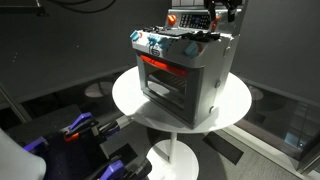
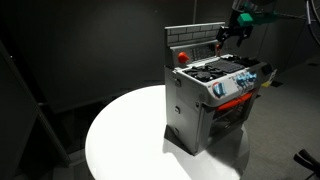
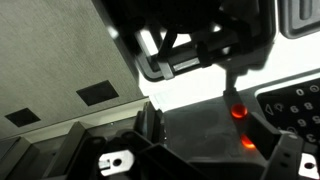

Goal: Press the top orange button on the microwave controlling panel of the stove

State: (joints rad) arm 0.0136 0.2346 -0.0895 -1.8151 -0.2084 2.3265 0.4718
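The silver-grey toy stove stands on a round white table and shows in both exterior views. Its upright microwave controlling panel has a red-orange spot. My gripper hovers at the panel's top, above the stove's back. In the wrist view the dark panel face carries two glowing orange buttons, the top one and a lower one. My gripper's tip looks open and empty, just above the top button; contact is unclear.
Blue-and-white knobs line the stove's front above the red-handled oven window. Small buttons with white markings sit to the right of the orange ones. Dark floor and walls surround the table.
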